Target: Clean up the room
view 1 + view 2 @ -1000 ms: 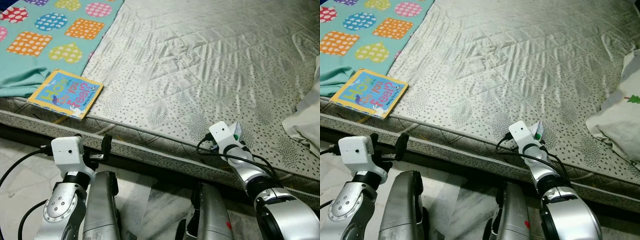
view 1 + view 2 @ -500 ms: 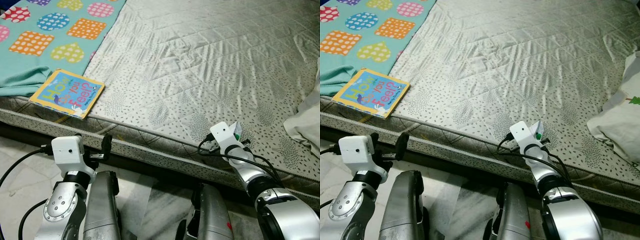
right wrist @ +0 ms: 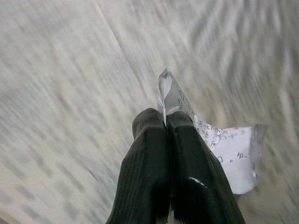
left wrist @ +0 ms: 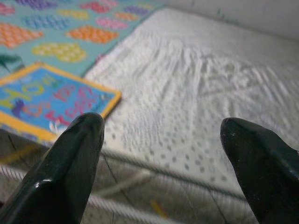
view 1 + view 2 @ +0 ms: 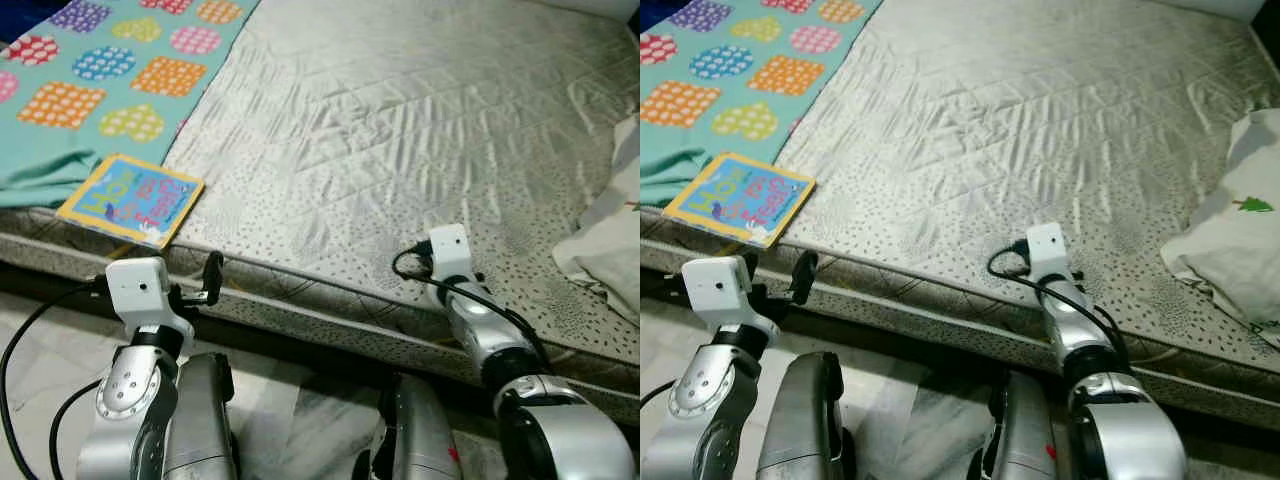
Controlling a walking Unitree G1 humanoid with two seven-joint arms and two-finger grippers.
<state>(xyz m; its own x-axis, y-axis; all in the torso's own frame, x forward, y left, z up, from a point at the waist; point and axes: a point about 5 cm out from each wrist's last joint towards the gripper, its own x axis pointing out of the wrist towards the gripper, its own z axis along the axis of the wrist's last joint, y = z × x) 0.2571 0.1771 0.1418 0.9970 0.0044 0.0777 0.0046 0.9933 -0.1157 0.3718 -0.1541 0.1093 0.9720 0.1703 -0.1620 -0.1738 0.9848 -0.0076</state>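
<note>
Crinkled plastic, that's what the right gripper [image 3: 166,122] has: both black fingers are pressed flat together on a thin silvery wrapper [image 3: 224,149] with small print on it, and only its pointed corner sits between the tips. That's the worry. With so slim a bite, a quick swing of the arm could let the scrap slide free and drop onto the mattress [image 5: 400,130] or down the gap at its near edge. The loose flap hanging to one side could also catch on the quilted cover. The wrist picture is smeared, so just how deep the pinch goes is hard to judge.

Over at seven o'clock the left gripper [image 4: 163,135] hovers low by the mattress edge, fingers spread wide, nothing between them. Just beyond it, at ten o'clock, a bright picture book [image 5: 130,198] lies flat at the mattress corner, touching a teal blanket [image 5: 90,90] patterned with dotted hearts and squares.

Pale grey, speckled and rumpled, the mattress runs up to twelve o'clock. A white pillow [image 5: 1230,230] with a small green tree print sits at three o'clock. Marbled floor tiles [image 5: 290,400] lie below, between the robot's legs.
</note>
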